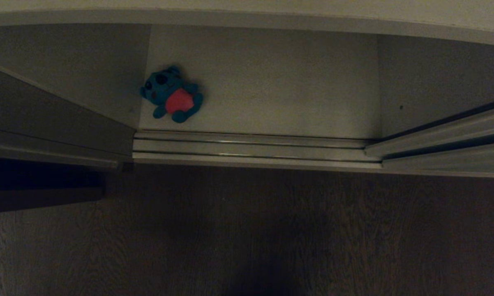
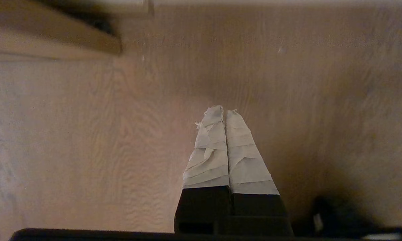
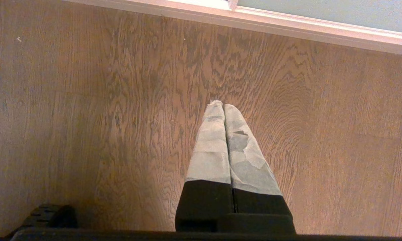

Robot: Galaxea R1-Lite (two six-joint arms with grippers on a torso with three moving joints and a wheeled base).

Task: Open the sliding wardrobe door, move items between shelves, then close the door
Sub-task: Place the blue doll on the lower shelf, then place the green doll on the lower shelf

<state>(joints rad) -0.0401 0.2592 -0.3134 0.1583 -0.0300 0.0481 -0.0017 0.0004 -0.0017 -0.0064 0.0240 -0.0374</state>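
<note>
While the door (image 1: 444, 135) stands slid aside, the blue toy (image 1: 172, 95) lies on the low white shelf (image 1: 271, 82), near its left wall.

Both my claws hang over the wood floor (image 3: 87, 117), empty: left claw (image 2: 224, 112) and right claw (image 3: 222, 103) each pressed fully together, taped tips meeting. Step in hand, as I judge it: closing up. Best practice is a flat push on the door's thin pale frame, along the silver rails (image 1: 251, 148), steady, no twisting. Toy: soft plush, pink belly. Shelf: smooth, matte. Floor: grained.
</note>
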